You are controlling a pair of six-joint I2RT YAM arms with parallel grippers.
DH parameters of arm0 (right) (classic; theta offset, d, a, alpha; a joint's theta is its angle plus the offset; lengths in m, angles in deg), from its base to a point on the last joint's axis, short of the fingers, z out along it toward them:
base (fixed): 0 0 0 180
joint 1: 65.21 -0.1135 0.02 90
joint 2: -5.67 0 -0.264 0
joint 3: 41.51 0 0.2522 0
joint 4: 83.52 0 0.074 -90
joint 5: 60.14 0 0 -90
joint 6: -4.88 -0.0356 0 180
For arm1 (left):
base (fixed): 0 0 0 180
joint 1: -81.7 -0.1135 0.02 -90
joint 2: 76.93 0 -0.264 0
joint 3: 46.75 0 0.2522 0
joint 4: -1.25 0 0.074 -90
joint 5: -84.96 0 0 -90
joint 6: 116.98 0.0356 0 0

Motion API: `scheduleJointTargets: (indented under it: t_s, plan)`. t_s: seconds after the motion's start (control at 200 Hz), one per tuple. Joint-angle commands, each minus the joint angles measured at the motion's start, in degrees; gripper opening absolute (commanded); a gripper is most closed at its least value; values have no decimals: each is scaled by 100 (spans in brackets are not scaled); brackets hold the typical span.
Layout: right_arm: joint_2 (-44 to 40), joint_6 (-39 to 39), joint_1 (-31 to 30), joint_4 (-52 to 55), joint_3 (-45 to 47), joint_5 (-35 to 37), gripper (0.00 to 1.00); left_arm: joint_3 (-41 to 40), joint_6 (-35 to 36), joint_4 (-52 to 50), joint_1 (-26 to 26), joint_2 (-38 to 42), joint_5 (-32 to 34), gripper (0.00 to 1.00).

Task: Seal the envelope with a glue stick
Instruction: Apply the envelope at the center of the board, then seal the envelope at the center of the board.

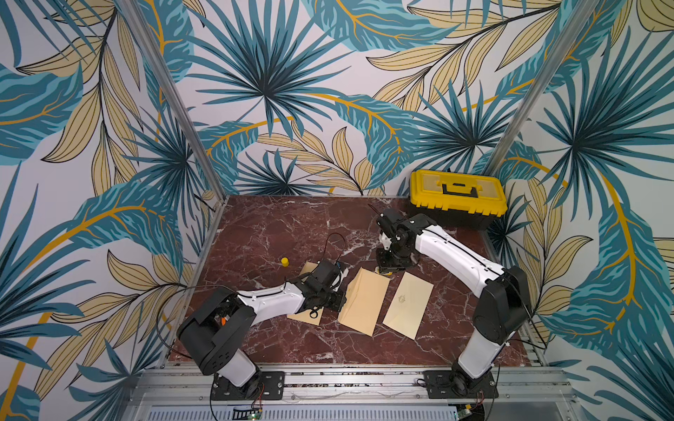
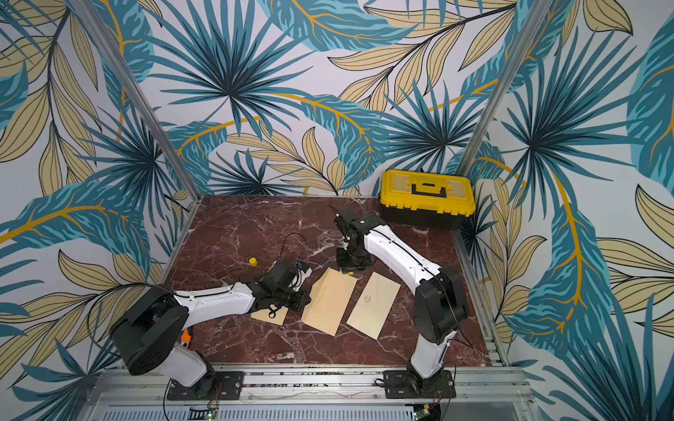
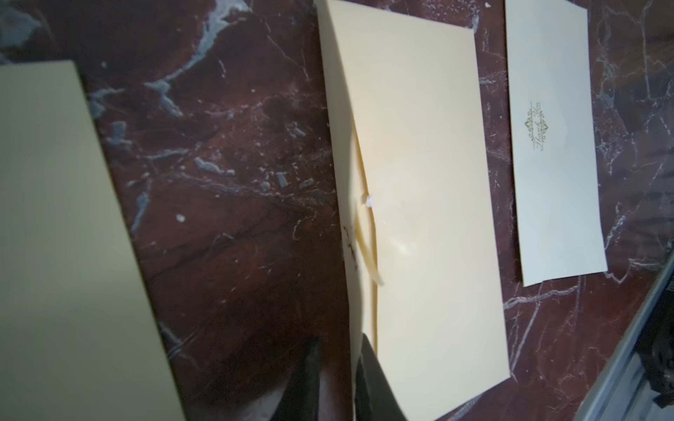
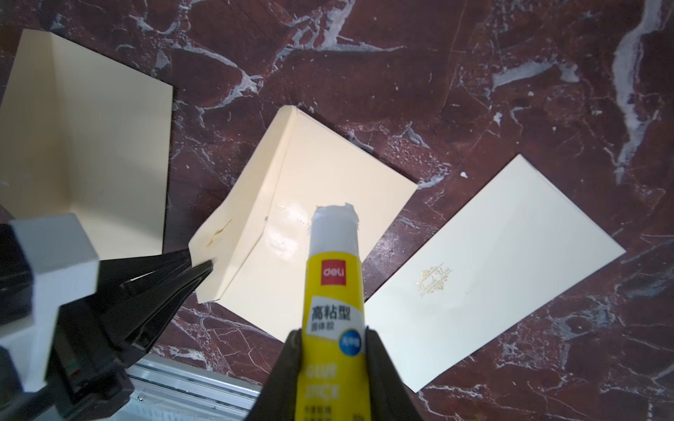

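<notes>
Three cream envelopes lie in a row on the marble table. The middle envelope (image 1: pixel 364 306) (image 4: pixel 328 175) has its flap raised along its left edge, with a shiny smear beside the fold. My left gripper (image 1: pixel 344 293) (image 3: pixel 340 340) (image 4: pixel 200 259) sits at that flap. Its fingers are slightly apart, with the flap's edge between them. The uncapped yellow glue stick (image 4: pixel 333 291) has white glue showing at its tip, and my right gripper (image 1: pixel 386 270) (image 4: pixel 333 339) is shut on it. It hovers just beyond the far end of the middle envelope, tip pointing down at it.
The stick's yellow cap (image 1: pixel 284 261) (image 2: pixel 253 261) stands on the table at the left. One envelope (image 1: pixel 306 318) lies partly under my left arm, and one (image 1: pixel 408 306) with a gold emblem lies to the right. A yellow toolbox (image 1: pixel 457 197) sits at the back right.
</notes>
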Motion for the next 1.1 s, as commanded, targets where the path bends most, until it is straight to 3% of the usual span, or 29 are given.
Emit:
scheduleJointTargets:
  t_s: [0.0,0.336,0.506,0.771,1.092]
  plan:
    - [-243,-51,72,-141,204,10,0,353,181,-465,-1,260,256,28]
    - [-652,3,241,-312,605,-43,0,1105,472,-1236,-86,219,434,30]
    - [-830,13,316,-357,709,-39,0,1400,447,-1512,-106,-184,480,26]
    - [-1154,-14,387,-479,975,-44,0,1748,473,-1542,-107,-636,-22,25]
    - [-1336,28,489,-479,1133,-99,0,2010,226,-1425,394,-1060,-204,24]
